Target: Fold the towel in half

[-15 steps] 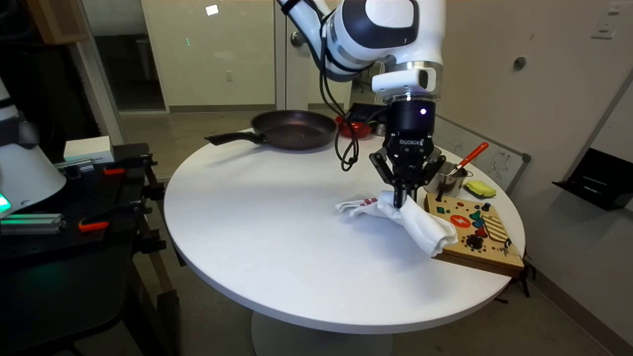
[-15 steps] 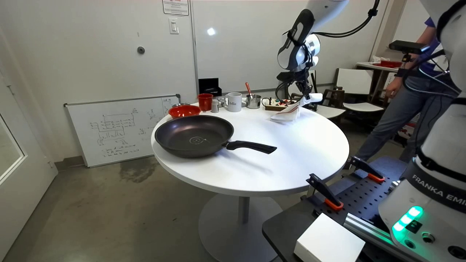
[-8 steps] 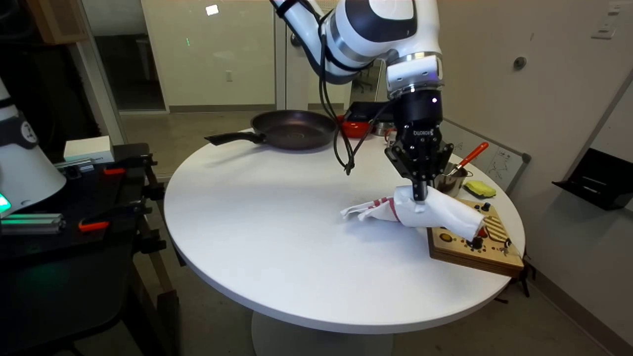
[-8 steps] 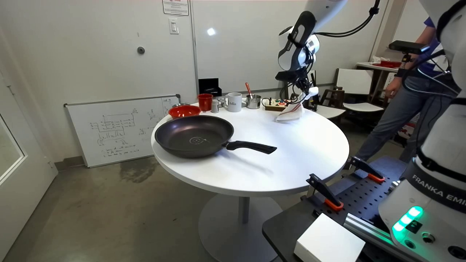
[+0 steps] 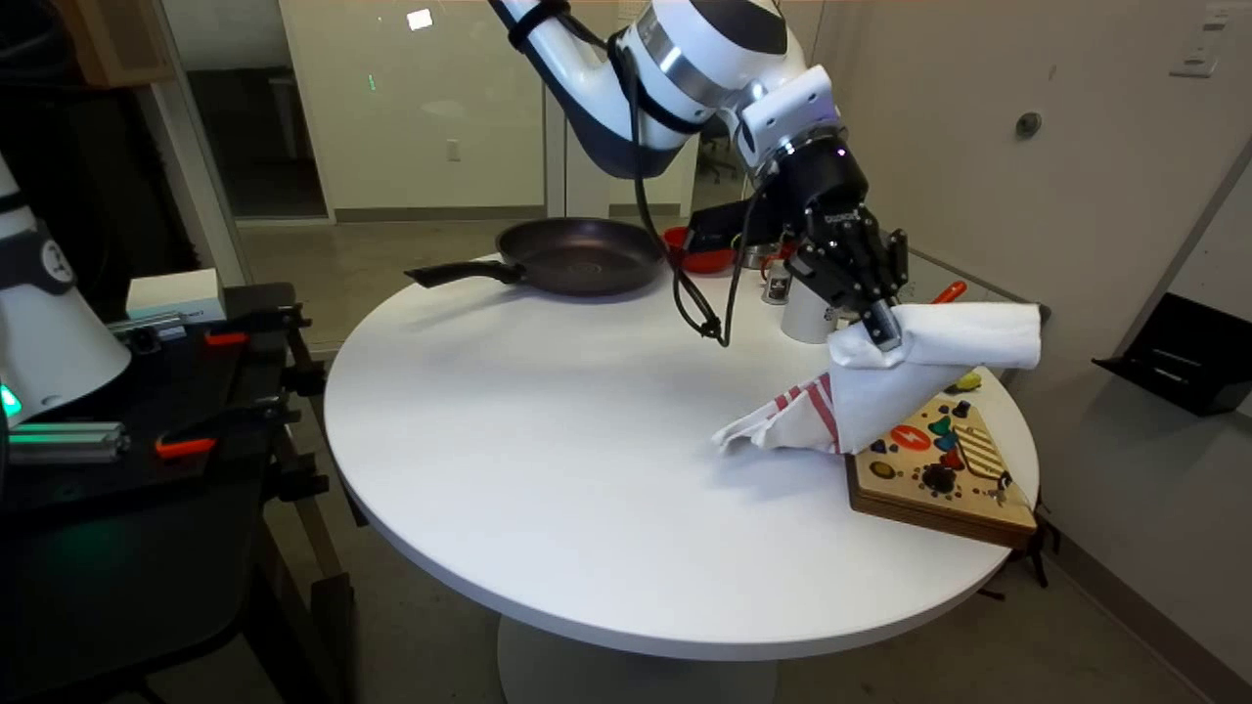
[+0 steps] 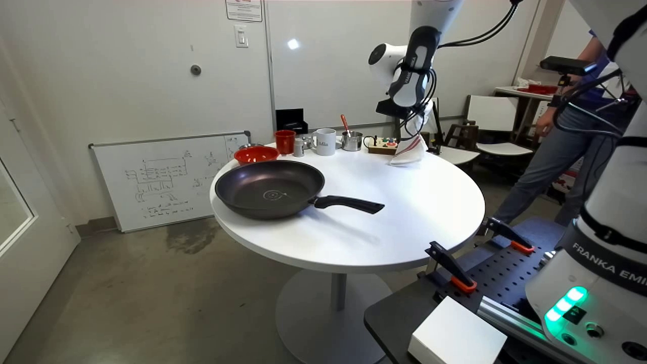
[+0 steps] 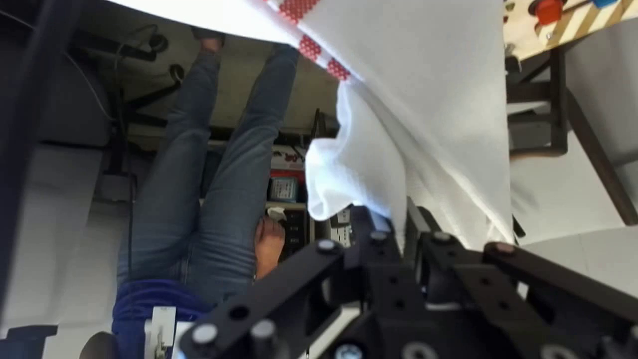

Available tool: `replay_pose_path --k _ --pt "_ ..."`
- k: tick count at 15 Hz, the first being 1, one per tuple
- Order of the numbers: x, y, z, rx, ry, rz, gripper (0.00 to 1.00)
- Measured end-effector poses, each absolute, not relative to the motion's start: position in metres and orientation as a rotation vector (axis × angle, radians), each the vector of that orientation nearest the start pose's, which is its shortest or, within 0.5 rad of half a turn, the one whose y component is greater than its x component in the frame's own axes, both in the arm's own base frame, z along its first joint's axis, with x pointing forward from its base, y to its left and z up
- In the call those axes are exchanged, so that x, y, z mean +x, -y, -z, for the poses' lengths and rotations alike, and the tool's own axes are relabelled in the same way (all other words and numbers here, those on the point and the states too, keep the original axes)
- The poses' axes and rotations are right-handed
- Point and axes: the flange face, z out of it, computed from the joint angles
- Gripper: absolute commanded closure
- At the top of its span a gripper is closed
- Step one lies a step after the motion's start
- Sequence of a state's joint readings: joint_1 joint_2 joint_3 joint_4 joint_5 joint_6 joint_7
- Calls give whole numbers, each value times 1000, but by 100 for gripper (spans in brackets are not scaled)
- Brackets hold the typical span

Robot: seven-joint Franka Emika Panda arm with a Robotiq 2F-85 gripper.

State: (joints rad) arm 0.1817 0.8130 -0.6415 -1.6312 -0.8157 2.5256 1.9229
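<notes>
The towel (image 5: 880,396), white with thin red stripes, is pinched in my gripper (image 5: 885,340) and drawn up off the table. Its striped end still rests on the white tabletop (image 5: 548,430), while a folded part sticks out sideways past the fingers above the wooden board. In the wrist view the towel (image 7: 428,85) drapes away from the shut jaws, with a loose flap between and beside the fingertips. The arm hides much of the upper cloth in an exterior view, where the striped end of the towel (image 6: 410,151) touches the table.
A wooden board with colored knobs (image 5: 939,479) lies beneath and beside the towel. Behind stand a white mug (image 6: 325,141), a metal pot (image 6: 352,141) and a red bowl (image 6: 256,153). A dark frying pan (image 5: 582,256) sits farther off. A person (image 7: 199,189) stands nearby.
My gripper has risen and moved right in an exterior view, tilting as it went. The towel has come up with it, and its striped end has slid slightly toward the board.
</notes>
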Motion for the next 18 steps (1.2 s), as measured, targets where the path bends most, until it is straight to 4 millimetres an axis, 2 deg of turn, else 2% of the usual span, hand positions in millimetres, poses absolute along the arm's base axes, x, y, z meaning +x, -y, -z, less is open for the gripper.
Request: replay_pose_path --k 3,5,7,13,18 --pt "659 233 -235 1618 1574 -1060 96" --pt "654 224 -228 1564 1541 -1127 95" --pt "645 216 -212 1538 1489 -1144 96" --pt "620 189 -152 1586 1377 -1013 94" --pt "622 181 -138 1687 1371 -1141 94"
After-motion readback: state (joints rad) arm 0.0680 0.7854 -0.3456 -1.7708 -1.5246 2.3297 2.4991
